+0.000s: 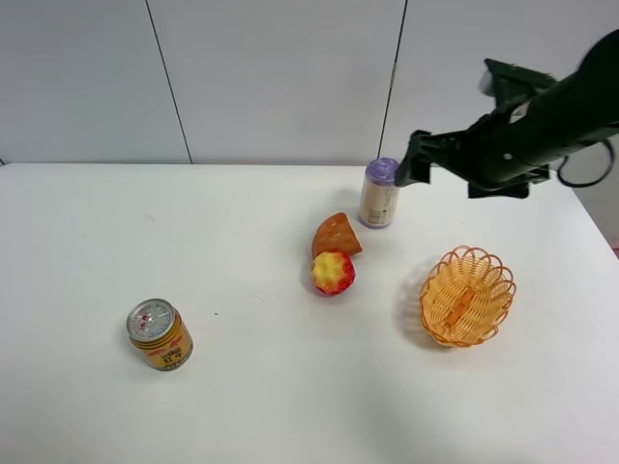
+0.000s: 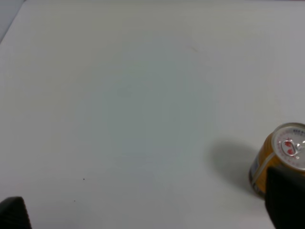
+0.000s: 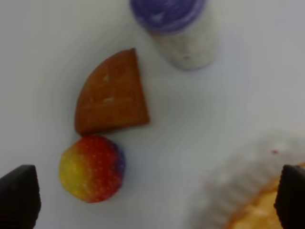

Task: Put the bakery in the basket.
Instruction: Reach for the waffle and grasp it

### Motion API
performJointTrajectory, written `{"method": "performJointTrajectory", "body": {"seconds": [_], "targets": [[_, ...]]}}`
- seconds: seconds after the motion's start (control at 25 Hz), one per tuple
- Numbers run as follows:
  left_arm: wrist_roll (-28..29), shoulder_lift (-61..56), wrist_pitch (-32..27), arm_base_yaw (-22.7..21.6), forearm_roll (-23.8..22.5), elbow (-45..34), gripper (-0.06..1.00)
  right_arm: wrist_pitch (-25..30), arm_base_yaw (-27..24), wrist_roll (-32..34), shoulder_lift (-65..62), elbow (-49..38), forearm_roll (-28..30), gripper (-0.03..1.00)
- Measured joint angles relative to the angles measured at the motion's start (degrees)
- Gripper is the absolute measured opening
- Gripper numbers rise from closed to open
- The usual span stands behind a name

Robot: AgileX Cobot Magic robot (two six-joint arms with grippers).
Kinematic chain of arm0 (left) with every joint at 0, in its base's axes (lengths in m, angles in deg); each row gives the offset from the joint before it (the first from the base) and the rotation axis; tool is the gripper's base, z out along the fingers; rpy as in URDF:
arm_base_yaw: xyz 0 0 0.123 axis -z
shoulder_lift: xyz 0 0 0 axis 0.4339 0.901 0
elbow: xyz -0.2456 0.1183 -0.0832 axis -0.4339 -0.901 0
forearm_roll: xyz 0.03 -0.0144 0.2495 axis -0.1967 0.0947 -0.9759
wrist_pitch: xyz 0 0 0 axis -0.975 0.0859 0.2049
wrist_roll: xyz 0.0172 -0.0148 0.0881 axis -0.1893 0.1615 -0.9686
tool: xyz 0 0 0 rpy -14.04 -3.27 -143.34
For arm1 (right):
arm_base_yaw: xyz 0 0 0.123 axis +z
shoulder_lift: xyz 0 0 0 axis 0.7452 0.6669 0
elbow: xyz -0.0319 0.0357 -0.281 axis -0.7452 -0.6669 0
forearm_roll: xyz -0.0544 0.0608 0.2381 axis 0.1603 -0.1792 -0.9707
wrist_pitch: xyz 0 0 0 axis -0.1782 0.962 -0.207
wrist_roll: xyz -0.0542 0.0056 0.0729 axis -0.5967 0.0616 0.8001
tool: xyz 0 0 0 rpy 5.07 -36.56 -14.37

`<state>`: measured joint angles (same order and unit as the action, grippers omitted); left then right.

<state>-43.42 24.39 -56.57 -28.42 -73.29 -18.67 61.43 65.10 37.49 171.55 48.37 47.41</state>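
Right pincer (image 1: 414, 160), fingers spread wide & gripping nothing, hangs over the table's far right beside the purple-lidded tub (image 1: 379, 193). Bakery (image 1: 337, 235) lies mid-table, touching the red-yellow fruit (image 1: 333, 272) on its near side. Risk: w/ so little room, closing fingers could catch the fruit or tip the tub. Basket (image 1: 503, 290), near right, looks empty; tub's contents unseen.

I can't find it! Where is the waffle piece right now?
In the high view the waffle piece lies near the middle of the table, right behind the red-and-yellow fruit and front-left of the purple-lidded cup; the basket sits farther right.
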Motion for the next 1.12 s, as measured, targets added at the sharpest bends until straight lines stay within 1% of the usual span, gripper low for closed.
{"method": "performJointTrajectory", "body": {"seconds": [0.2,0.44,0.56,0.64,0.76,0.88,1.12], "targets": [[0.00,0.00,0.00,0.00,0.00,0.00,0.99,-0.25,5.51,2.60,12.07,7.62,-0.05,0.96],[0.00,0.00,0.00,0.00,0.00,0.00,0.99,-0.29,8.99,6.29,23.83,16.41,0.37,0.95],[0.04,0.00,0.00,0.00,0.00,0.00,0.99,-0.29,9.63,7.32,28.20,19.88,1.88,0.95],[0.04,0.00,0.00,0.00,0.00,0.00,0.99,-0.24,9.68,8.14,30.55,21.43,4.03,0.95],[-0.01,0.00,0.00,0.00,0.00,0.00,0.99,-0.18,9.68,10.12,33.05,22.85,5.68,0.95],[-0.01,0.00,0.00,0.00,0.00,0.00,0.99,-0.85,9.68,11.33,35.76,23.30,5.71,0.95],[-0.01,0.00,0.00,0.00,0.00,0.00,0.99,-5.84,9.68,11.38,38.82,23.32,3.99,0.95]]}}
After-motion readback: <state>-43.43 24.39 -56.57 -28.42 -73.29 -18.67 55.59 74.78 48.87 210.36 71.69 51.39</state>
